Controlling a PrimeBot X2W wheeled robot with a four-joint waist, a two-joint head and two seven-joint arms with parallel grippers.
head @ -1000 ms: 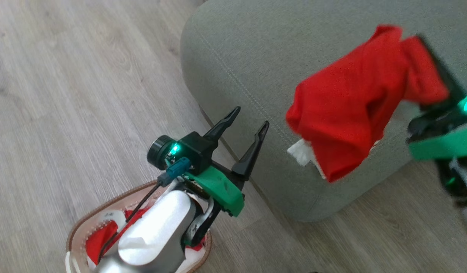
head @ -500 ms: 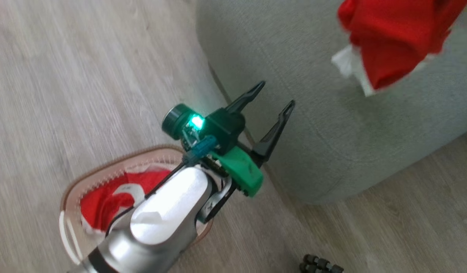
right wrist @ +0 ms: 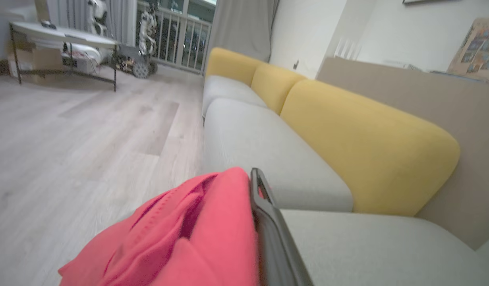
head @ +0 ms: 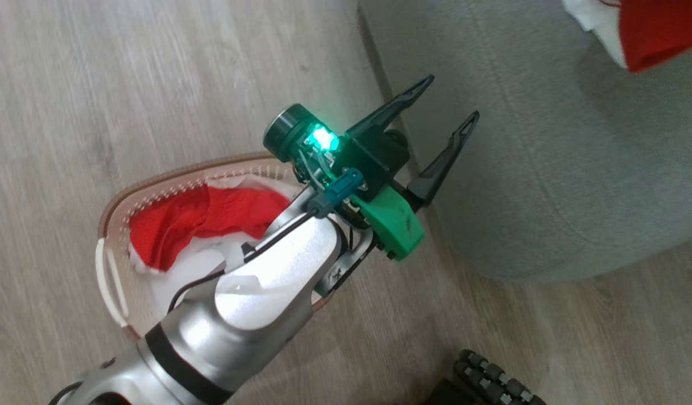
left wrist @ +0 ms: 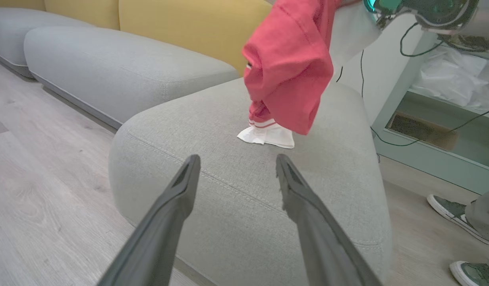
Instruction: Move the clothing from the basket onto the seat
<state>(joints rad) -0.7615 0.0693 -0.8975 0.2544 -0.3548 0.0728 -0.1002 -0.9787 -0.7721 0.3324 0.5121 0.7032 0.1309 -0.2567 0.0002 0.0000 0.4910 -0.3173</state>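
The right tool (right wrist: 253, 186) gripped the clothing (left wrist: 292, 71), whose hem touched the seat (left wrist: 339, 171) directly below; the left tool (head: 452, 97) stood wide.

Red clothing (left wrist: 288, 71) partly over the grey seat (head: 548, 169), partly in the cream basket (head: 171, 175).

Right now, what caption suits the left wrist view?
Open left claw faces the seat; red clothing hangs over it, white hem touching.
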